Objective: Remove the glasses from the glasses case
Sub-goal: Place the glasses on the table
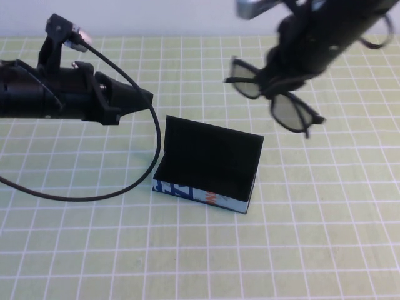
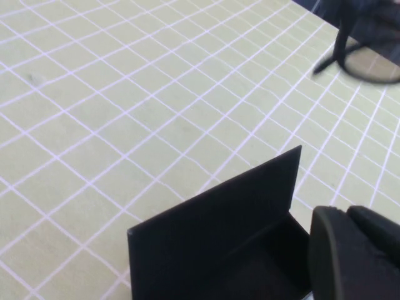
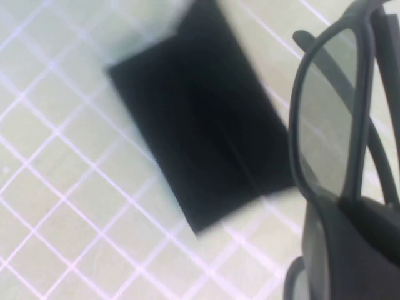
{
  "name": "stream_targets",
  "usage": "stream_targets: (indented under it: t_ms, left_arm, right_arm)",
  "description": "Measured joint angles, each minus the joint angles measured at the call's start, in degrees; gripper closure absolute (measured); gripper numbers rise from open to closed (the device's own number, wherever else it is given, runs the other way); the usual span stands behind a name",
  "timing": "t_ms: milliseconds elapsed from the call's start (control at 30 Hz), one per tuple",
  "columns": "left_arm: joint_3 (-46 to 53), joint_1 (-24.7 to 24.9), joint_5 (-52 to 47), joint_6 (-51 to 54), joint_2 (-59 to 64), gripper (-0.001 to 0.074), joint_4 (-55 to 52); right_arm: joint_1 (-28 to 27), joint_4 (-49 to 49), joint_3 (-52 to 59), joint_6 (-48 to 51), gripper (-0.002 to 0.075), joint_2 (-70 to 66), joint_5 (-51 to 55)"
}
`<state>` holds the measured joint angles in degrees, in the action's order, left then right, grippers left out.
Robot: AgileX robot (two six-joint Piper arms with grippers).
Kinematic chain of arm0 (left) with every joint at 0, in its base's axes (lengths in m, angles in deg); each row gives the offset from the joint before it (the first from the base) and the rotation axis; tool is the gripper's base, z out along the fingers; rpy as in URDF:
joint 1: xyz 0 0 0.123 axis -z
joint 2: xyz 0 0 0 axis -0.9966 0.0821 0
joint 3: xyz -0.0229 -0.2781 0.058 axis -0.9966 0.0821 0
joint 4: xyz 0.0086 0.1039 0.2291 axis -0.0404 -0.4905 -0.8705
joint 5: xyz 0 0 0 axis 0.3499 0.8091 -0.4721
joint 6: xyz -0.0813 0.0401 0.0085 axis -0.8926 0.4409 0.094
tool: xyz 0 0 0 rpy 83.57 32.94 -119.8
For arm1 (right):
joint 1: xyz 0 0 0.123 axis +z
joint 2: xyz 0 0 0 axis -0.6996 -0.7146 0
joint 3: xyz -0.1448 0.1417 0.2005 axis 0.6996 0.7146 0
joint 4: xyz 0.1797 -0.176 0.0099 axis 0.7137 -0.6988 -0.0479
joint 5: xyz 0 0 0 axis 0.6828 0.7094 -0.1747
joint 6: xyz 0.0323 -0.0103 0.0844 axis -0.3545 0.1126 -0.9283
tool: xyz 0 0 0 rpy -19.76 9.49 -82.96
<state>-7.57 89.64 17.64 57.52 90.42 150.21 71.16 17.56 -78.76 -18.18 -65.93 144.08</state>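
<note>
The glasses case (image 1: 201,192) stands open in the middle of the mat, its black lid (image 1: 212,147) upright and its black inside empty. My right gripper (image 1: 270,87) is shut on the bridge of the black glasses (image 1: 290,114) and holds them in the air behind and to the right of the case. The right wrist view shows a lens (image 3: 325,125) above my right gripper (image 3: 350,244), with the case (image 3: 200,125) below. My left gripper (image 1: 145,98) is shut and empty, hovering just left of the lid. The left wrist view shows the lid (image 2: 219,237), my left gripper (image 2: 349,219) and the glasses (image 2: 369,62).
A green mat with a white grid (image 1: 312,237) covers the table. The left arm's black cable (image 1: 150,162) loops down beside the case's left end.
</note>
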Motion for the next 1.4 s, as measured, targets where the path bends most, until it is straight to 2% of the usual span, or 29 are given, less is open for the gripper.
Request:
stream_targets:
  t_ms: [200, 333, 500, 700, 933, 1233, 1400]
  left_arm:
    - [0.0, 0.0, -0.25, -1.96, -1.47, 0.0739, -1.53]
    - [0.0, 0.0, -0.4, -2.65, -2.03, 0.0739, -1.74]
    - [0.0, 0.0, -0.4, -2.87, -2.16, 0.0739, -1.8]
    - [0.0, 0.0, -0.28, -3.01, -2.16, 0.0739, -2.0]
    - [0.0, 0.0, -0.28, -3.01, -2.16, 0.0739, -2.78]
    - [0.0, 0.0, -0.41, -3.01, -2.16, 0.0739, -2.9]
    - [0.0, 0.0, 1.19, -3.01, -2.16, 0.0739, -2.63]
  right_arm:
    - [-4.94, -0.41, 18.09, -13.08, 0.0715, 11.03, -7.13]
    - [-5.3, -0.27, 31.18, -20.33, 0.0715, 15.13, -16.6]
    - [-5.3, 1.35, 41.68, -25.16, 0.0715, 12.86, -26.81]
    - [-5.3, 5.09, 43.23, -25.81, 0.0715, 5.3, -31.98]
    - [-5.3, 6.29, 43.23, -25.9, 0.071, 0.5, -33.19]
    - [-5.3, 5.38, 42.67, -25.9, 0.0545, -0.32, -32.18]
    - [-5.3, 2.6, 39.14, -25.9, 0.051, 0.96, -26.01]
